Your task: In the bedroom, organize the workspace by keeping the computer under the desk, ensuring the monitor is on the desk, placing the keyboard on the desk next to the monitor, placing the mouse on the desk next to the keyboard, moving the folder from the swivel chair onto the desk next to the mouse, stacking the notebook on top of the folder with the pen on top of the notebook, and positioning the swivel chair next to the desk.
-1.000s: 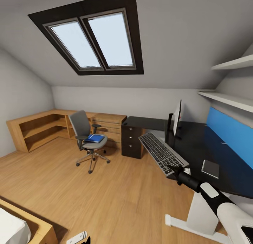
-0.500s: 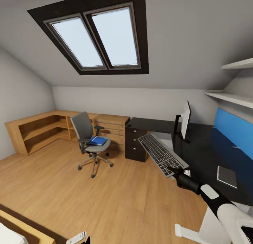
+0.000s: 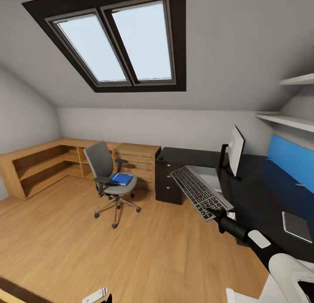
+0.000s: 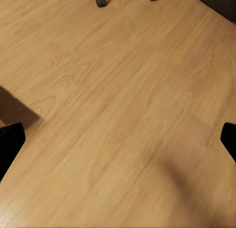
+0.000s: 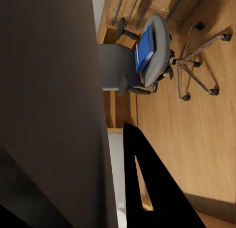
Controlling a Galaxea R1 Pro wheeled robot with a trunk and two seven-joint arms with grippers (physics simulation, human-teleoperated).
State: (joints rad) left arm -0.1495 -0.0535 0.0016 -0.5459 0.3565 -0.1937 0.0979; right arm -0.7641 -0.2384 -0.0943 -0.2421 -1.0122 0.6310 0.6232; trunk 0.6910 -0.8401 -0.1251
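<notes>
Right claw [image 3: 216, 214] clamped on the near end of the keyboard [image 3: 199, 192], carrying it aloft just off the worktop [image 3: 257, 194] edge: the keyboard step is in hand. Next call, I'd say: swing it over and lay it flat beside the monitor [image 3: 236, 150]. Left claw [image 4: 118, 139] hangs over bare floor, fingers spread wide, holding nothing. Further out, the blue folder [image 3: 121, 178] waits on the swivel chair [image 3: 107, 176].

No text, label or number can be read; the keyboard [image 3: 200, 193] keys are too small to make out.
</notes>
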